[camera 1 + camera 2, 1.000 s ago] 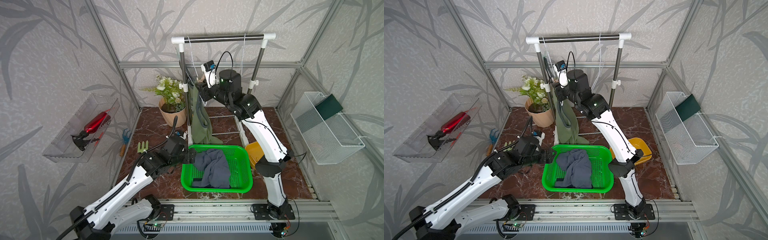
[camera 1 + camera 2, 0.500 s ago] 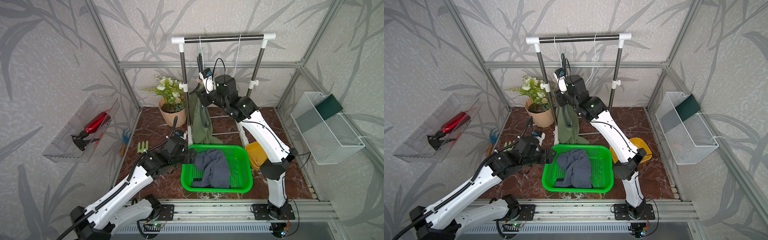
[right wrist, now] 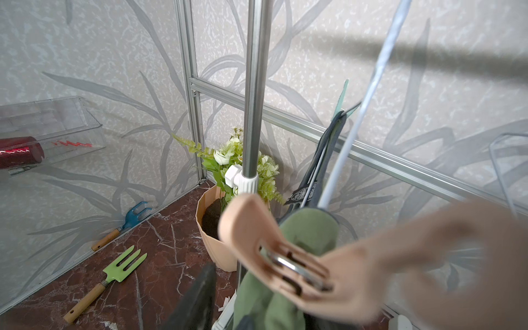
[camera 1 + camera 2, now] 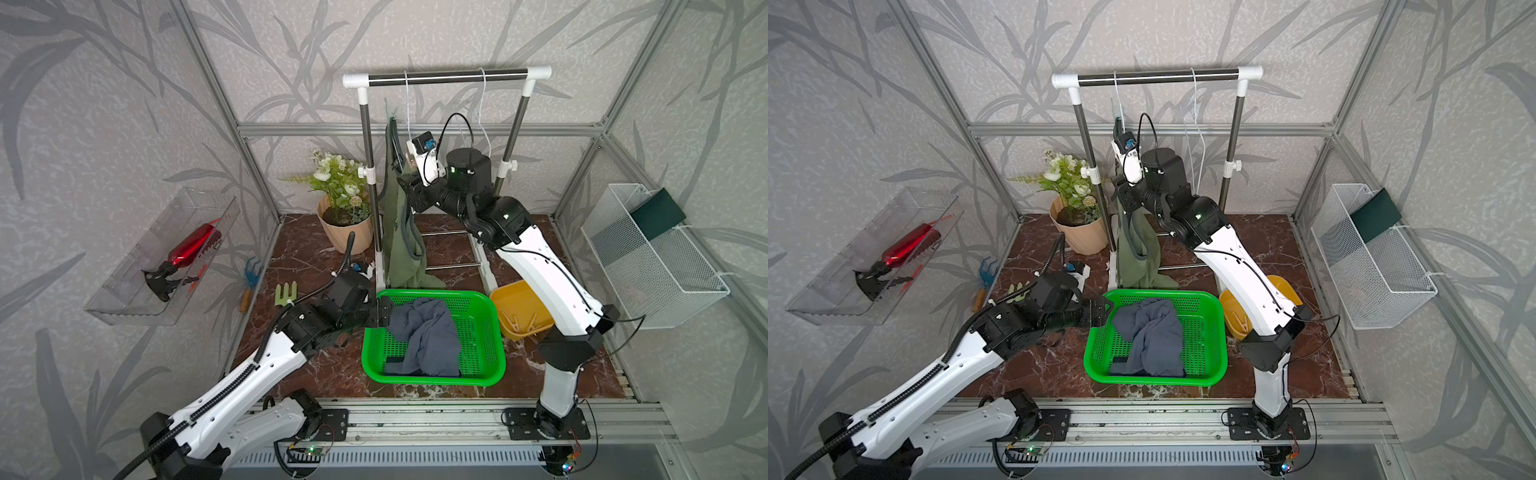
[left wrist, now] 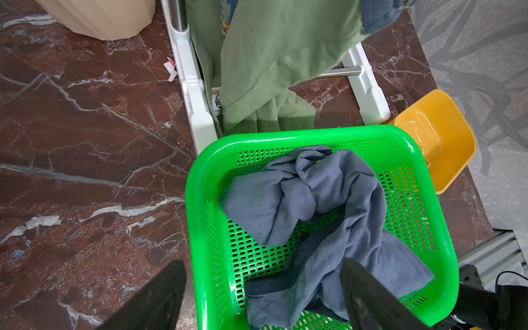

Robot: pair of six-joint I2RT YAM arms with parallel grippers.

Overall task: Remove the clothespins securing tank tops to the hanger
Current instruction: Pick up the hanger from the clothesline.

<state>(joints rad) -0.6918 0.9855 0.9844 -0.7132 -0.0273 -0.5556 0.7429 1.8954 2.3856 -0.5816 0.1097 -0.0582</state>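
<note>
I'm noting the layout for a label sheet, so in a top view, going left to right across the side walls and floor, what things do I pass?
clear wall bin → blue hand rake → green garden fork → green basket → yellow bin → white wire basket

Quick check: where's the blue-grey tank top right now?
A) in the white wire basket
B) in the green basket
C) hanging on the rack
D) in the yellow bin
B: the blue-grey top lies crumpled in the green basket, while the olive top hangs on the rack.
</note>
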